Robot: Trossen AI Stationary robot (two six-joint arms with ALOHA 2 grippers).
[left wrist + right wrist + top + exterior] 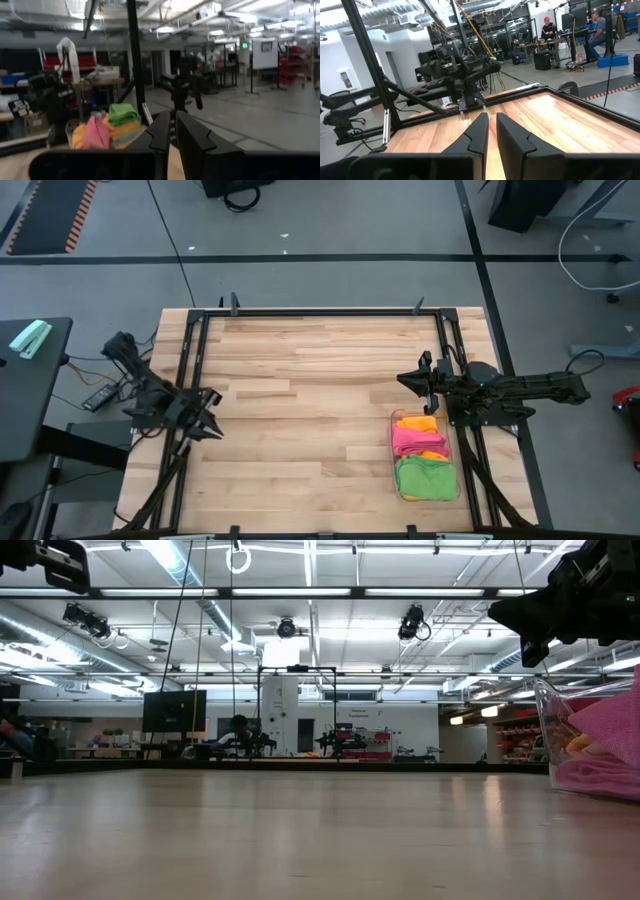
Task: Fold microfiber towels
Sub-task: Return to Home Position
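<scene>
On the right side of the bench [300, 380], the microfiber towels [420, 442] lie folded in a clear bin [393, 452]. An orange towel [418, 423] is at one end, a pink towel [410, 440] is in the middle, and a green towel [425, 477] is at the end nearest the bench's edge. The right hand [491, 117] hangs just beside the bin's orange end, its fingers drawn narrow with only a slit between them and gripping nothing. The left hand [173, 115] sits over the bench's left edge, well apart from the bin, equally narrow and empty.
</scene>
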